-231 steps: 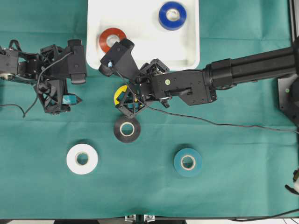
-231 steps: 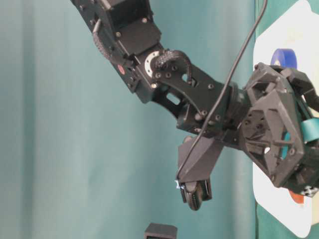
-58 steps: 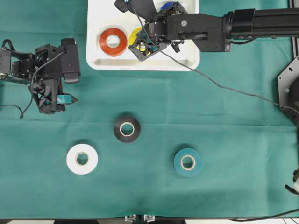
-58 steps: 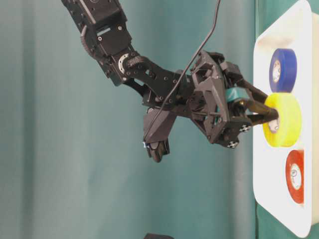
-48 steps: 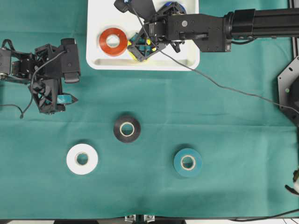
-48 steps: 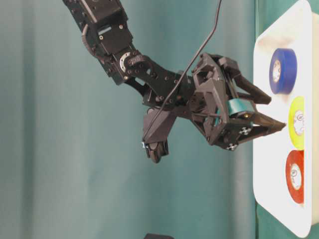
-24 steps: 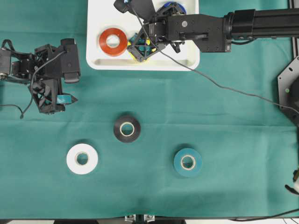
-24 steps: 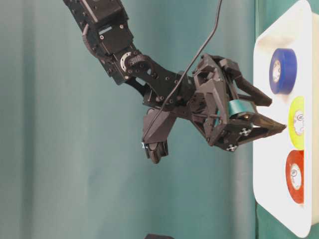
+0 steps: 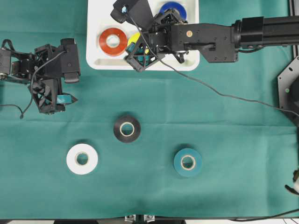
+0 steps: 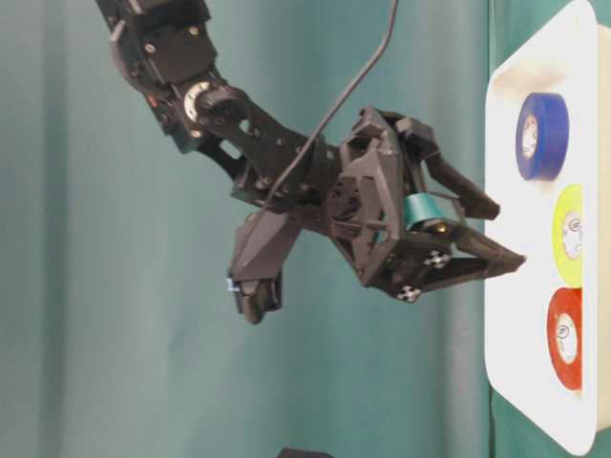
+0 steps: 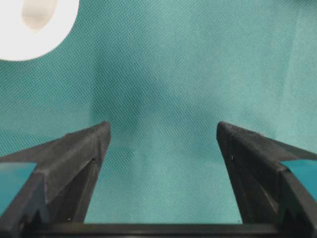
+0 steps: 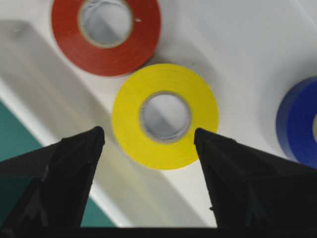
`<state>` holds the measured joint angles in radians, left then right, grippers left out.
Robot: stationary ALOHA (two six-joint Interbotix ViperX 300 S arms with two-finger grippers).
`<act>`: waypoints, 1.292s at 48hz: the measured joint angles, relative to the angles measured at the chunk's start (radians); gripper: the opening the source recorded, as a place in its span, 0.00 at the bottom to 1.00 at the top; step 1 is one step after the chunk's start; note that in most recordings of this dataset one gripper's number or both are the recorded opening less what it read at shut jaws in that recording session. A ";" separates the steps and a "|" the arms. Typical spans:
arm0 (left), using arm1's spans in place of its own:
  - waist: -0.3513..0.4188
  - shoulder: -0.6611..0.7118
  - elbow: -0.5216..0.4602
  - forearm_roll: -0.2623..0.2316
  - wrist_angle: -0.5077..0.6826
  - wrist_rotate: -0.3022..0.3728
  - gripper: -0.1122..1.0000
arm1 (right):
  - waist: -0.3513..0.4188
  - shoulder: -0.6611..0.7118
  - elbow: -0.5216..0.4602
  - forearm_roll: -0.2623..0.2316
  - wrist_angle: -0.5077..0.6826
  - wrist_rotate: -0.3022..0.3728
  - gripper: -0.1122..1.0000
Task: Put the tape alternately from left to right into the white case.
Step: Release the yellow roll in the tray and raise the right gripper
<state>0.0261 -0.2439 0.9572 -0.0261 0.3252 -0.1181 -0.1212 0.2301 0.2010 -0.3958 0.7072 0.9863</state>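
Note:
The white case (image 9: pixel 93 60) sits at the far edge of the green cloth. Red tape (image 9: pixel 112 40), yellow tape (image 9: pixel 133 38) and blue tape (image 9: pixel 172 8) lie flat in it, in a row. My right gripper (image 9: pixel 136 58) hovers open over the case, apart from the yellow tape (image 12: pixel 129 124), which lies beyond its fingertips. Black tape (image 9: pixel 127 129), white tape (image 9: pixel 82 159) and teal tape (image 9: pixel 188 162) lie on the cloth. My left gripper (image 9: pixel 55 100) stands open and empty over bare cloth at the left, with the white tape (image 11: pixel 29 29) ahead of it.
The right arm (image 9: pixel 219 39) stretches from the right edge across the case's near right corner, and its cable (image 9: pixel 224 95) trails over the cloth. From table level, the right gripper (image 10: pixel 506 232) hangs above the case (image 10: pixel 516 95), level with the yellow tape (image 10: pixel 570 236).
My right gripper let go of the yellow tape between the red and blue rolls, opened, then drew back and up toward the case's near rim. The left arm has not moved.

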 measured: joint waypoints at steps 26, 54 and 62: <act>0.000 0.000 0.000 0.000 0.000 0.000 0.84 | 0.120 -0.051 0.002 -0.028 0.035 -0.002 0.81; 0.000 0.000 0.000 -0.002 0.000 -0.069 0.84 | 0.258 -0.067 0.014 -0.029 0.083 -0.147 0.81; -0.002 0.000 -0.002 -0.002 0.000 -0.071 0.84 | 0.265 -0.067 0.048 -0.028 0.083 -0.149 0.81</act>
<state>0.0245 -0.2439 0.9557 -0.0276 0.3252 -0.1887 0.1442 0.1626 0.2485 -0.4234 0.7900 0.8376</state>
